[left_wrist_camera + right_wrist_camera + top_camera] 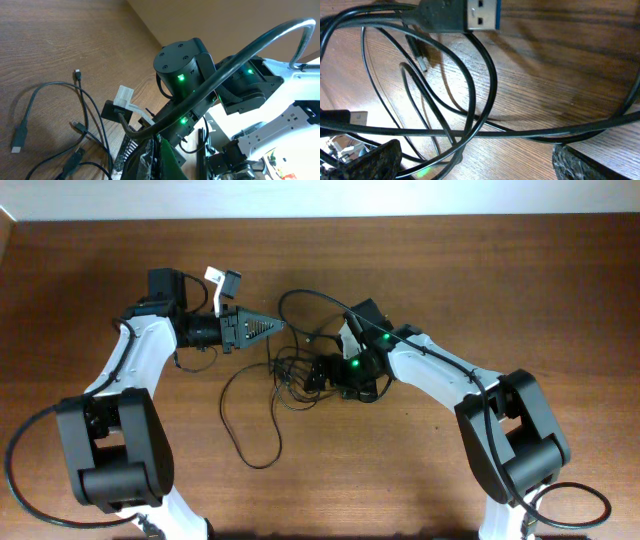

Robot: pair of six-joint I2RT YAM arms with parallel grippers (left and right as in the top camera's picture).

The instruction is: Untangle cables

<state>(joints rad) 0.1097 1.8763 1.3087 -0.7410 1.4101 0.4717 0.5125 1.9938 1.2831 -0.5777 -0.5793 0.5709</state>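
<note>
The cables are thin black cords in a tangle at mid-table, with one loop running toward the front and one toward the back. My left gripper is shut just left of the tangle's top. In the left wrist view its fingers pinch a thin dark cord. Loose cables with small plugs lie to its left. My right gripper is open inside the tangle. In the right wrist view its fingers straddle several crossing cables, and a blue-tongued USB plug lies beyond.
The brown wooden table stretches around the tangle. The two arms face each other closely. The right arm's wrist and its thick wired cable fill the view just ahead of the left gripper.
</note>
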